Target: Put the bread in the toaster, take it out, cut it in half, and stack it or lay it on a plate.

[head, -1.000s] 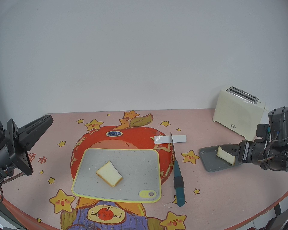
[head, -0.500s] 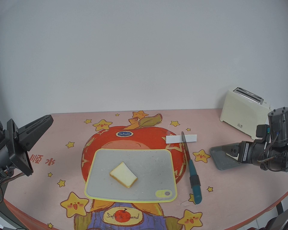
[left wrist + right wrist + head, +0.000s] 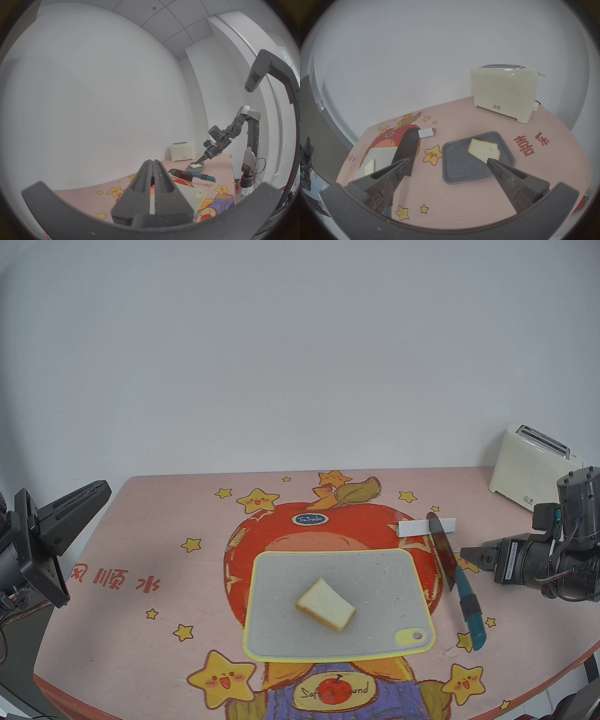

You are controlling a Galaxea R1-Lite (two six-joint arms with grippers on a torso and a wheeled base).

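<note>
One half slice of bread (image 3: 326, 604) lies on the grey cutting board (image 3: 281, 627). The other half (image 3: 483, 149) lies flat in the dark grey plate (image 3: 456, 179), just beyond my right gripper (image 3: 447, 161), which is open and holds nothing. In the head view that gripper (image 3: 482, 555) hovers at the table's right side, close to the knife. The cream toaster (image 3: 531, 468) stands at the far right with empty slots. The teal-handled knife (image 3: 462, 590) lies right of the board. My left gripper (image 3: 153, 184) is shut and empty, off the table's left edge (image 3: 62, 515).
A white card (image 3: 425, 527) sits under the knife's blade tip. The table's curved front edge (image 3: 550, 677) runs close below the right arm. Bare tabletop stretches left of the board.
The whole head picture slid right, so the camera moved. The plate, seen before at the right gripper's tip with bread between the fingers, is now behind the right arm.
</note>
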